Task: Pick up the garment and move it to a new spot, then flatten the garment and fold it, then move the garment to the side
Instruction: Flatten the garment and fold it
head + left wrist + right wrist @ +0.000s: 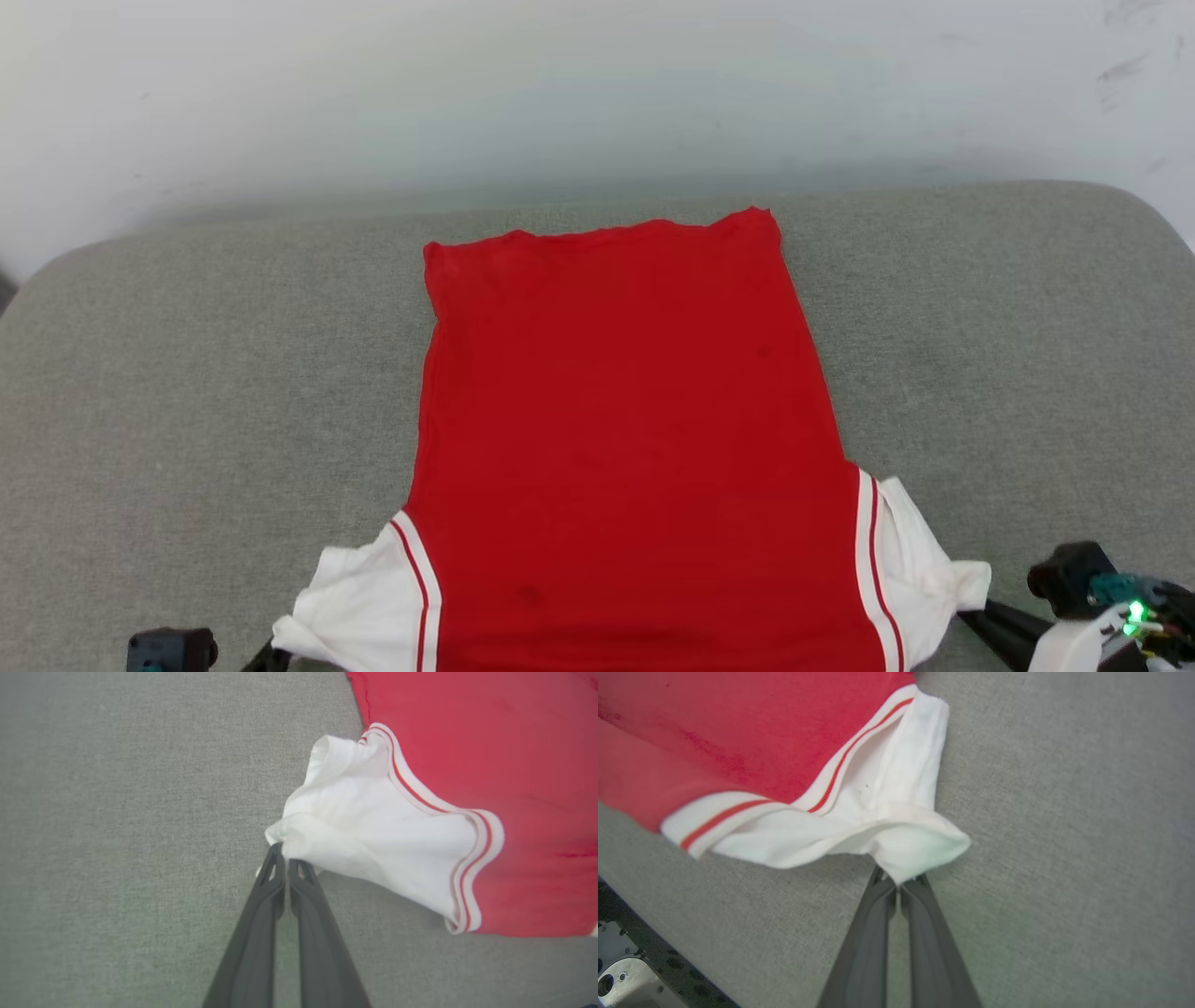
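Red garment [625, 420] lies spread back-up on grey cushion [187, 373], left gripper [286, 858] clamped on left sleeve [373, 826], right gripper [899, 884] on right sleeve [887, 812]; flattening looks nearly done, with folding and the side move left.

- Head camera: high, looking forward and down over the grey cushion [187, 392].
- Wrist cameras: close on the sleeves [364, 826] of the garment [616, 420], which the head view shares.

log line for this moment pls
garment: red side up, flat on grey surface | left tool: shut on white sleeve | right tool: shut on other sleeve
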You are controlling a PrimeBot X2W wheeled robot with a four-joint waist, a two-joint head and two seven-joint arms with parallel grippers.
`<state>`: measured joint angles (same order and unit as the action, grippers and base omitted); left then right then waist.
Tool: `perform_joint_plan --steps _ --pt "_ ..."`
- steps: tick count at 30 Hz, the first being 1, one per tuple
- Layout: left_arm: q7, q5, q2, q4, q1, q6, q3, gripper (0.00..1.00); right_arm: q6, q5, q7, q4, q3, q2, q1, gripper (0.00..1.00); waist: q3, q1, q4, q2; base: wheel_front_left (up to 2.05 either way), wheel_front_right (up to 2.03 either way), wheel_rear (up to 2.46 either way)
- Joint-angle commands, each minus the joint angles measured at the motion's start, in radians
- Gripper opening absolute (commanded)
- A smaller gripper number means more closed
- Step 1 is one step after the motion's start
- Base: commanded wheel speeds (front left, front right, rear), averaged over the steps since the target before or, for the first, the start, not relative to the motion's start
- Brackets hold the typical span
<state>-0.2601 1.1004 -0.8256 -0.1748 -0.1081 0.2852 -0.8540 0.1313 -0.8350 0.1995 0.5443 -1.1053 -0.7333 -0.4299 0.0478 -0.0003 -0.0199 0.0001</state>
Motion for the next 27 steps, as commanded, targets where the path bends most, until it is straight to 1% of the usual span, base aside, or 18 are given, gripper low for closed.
perform_joint_plan --steps 1,4,7,11,12,13,14,15,16,18,19,25,27 --pt "-0.007 0.002 0.01 0.008 0.042 0.01 0.028 0.0 -0.001 0.003 0.007 -0.008 0.023 -0.014 0.041 0.0 -0.015 0.0003 0.0 -0.0001 0.0 0.0 0.0" --pt "-0.007 -0.019 0.021 0.025 0.131 0.013 0.083 0.0 -0.001 0.01 0.005 -0.038 0.07 -0.023 0.151 0.0 -0.031 0.0003 0.003 -0.0001 0.0 0.0 0.0" --pt "-0.007 -0.045 0.035 0.034 0.189 0.015 0.12 0.0 -0.001 0.033 -0.011 -0.067 0.128 -0.017 0.232 0.0 -0.04 0.0003 0.003 -0.0001 0.0 0.0 0.0" --pt "-0.007 -0.071 0.048 0.041 0.23 0.007 0.152 0.0 -0.001 0.081 -0.04 -0.095 0.214 0.001 0.297 0.0 -0.039 0.0003 0.002 -0.0001 0.0 0.0 0.0" --pt "-0.007 -0.079 0.053 0.042 0.232 0.006 0.157 0.0 -0.001 0.084 -0.05 -0.102 0.241 0.012 0.306 0.02 -0.039 0.0003 0.002 -0.0001 0.0 0.0 0.0" --pt "-0.007 -0.083 0.058 0.043 0.234 0.003 0.159 0.0 -0.001 0.087 -0.064 -0.11 0.268 0.024 0.314 0.19 -0.04 0.0003 0.002 -0.0001 0.0 0.0 0.0" --pt "-0.007 -0.086 0.065 0.046 0.231 0.0 0.165 0.0 -0.001 0.101 -0.078 -0.12 0.29 0.032 0.315 0.29 -0.04 0.0003 0.004 -0.0001 0.0 0.0 0.0" --pt "-0.007 -0.088 0.069 0.046 0.227 -0.001 0.168 0.0 -0.001 0.109 -0.09 -0.131 0.316 0.04 0.316 0.5 -0.041 0.0003 0.005 -0.0001 0.0 0.0 0.0" --pt "-0.007 -0.093 0.072 0.046 0.223 -0.004 0.166 0.0 -0.001 0.114 -0.104 -0.141 0.341 0.049 0.318 1.0 -0.04 0.0003 0.007 -0.0001 0.0 0.0 0.0" --pt "-0.007 -0.1 0.082 0.049 0.208 -0.008 0.167 0.0 -0.001 0.136 -0.121 -0.17 0.393 0.059 0.313 1.0 -0.037 0.0003 0.01 -0.0001 0.0 0.0 0.0" --pt "-0.007 -0.108 0.085 0.051 0.201 -0.009 0.167 0.0 -0.001 0.128 -0.135 -0.184 0.427 0.066 0.312 1.0 -0.033 0.0003 0.012 -0.0001 0.0 0.0 0.0" --pt "-0.007 -0.146 0.101 0.091 0.168 -0.003 0.192 0.0 -0.001 0.204 -0.195 -0.321 0.626 0.043 0.229 1.0 0.013 0.0003 0.04 -0.0001 0.0 0.0 0.0" --pt "-0.007 -0.171 0.094 0.104 0.152 0.003 0.194 0.0 -0.001 0.235 -0.222 -0.374 0.706 0.041 0.182 1.0 0.037 0.0003 0.054 -0.0001 0.0 0.0 0.0"
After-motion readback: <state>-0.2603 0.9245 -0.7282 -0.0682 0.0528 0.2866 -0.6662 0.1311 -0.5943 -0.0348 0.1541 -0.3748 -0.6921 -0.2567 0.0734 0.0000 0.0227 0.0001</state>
